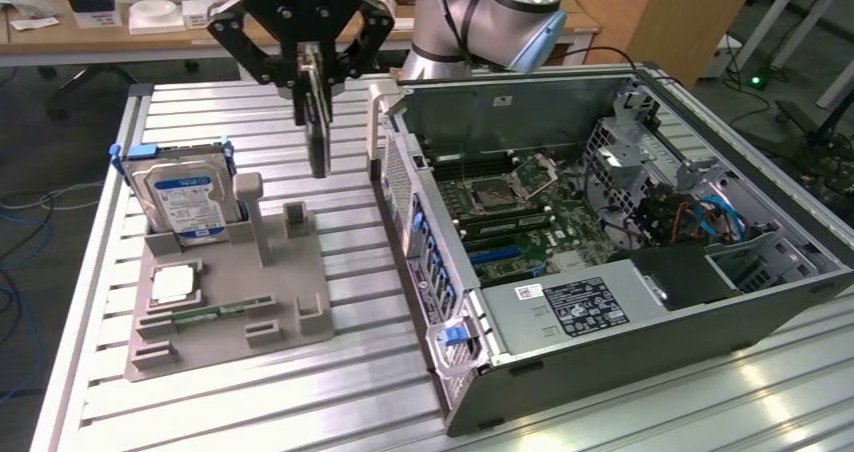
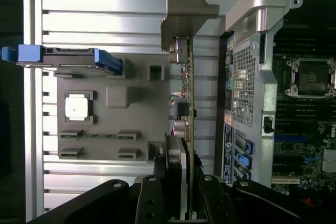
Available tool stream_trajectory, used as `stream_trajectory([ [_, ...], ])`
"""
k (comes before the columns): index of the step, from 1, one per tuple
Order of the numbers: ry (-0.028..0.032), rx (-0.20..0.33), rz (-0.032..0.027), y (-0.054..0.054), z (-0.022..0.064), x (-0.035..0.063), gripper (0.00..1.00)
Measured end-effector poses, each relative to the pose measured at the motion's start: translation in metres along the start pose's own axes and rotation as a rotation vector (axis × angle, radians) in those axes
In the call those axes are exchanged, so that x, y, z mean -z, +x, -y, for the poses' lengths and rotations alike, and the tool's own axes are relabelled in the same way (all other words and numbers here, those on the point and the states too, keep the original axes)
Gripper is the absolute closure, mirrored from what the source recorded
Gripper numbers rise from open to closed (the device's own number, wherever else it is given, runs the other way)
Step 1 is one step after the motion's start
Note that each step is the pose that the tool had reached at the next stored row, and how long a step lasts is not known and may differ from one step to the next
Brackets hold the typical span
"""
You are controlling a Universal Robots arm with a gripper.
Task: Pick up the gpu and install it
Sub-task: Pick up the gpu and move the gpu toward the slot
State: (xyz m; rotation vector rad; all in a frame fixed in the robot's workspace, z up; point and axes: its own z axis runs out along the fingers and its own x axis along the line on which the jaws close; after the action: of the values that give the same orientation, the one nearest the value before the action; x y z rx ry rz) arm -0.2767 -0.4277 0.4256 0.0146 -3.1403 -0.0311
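Gripper (image 1: 316,80) pinches the gpu (image 1: 318,137) by its upper edge, the card hanging edge-on above the slatted table (image 1: 267,397), between the grey parts holder (image 1: 227,302) and the open computer case (image 1: 627,347).

A worktable topped with slotted aluminium profiles (image 1: 267,392) takes up the near ground, with bright glare lying on its slats at the exterior view's near right. Beyond its far edge runs a light wooden desk (image 1: 80,40) carrying small white boxes (image 1: 154,14). A wooden panel (image 1: 667,17) stands far right. The floor (image 1: 34,147) is dark grey. Blue cables (image 1: 11,312) trail over it at the exterior view's left, and a small green light (image 1: 757,79) glows far right.
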Motion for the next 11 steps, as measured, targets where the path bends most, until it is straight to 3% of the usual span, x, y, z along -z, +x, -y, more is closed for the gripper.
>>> stream_trajectory([
  [11, 0.0000, 0.000, 0.0000, -0.049, 0.0005, 0.0000, 0.72],
])
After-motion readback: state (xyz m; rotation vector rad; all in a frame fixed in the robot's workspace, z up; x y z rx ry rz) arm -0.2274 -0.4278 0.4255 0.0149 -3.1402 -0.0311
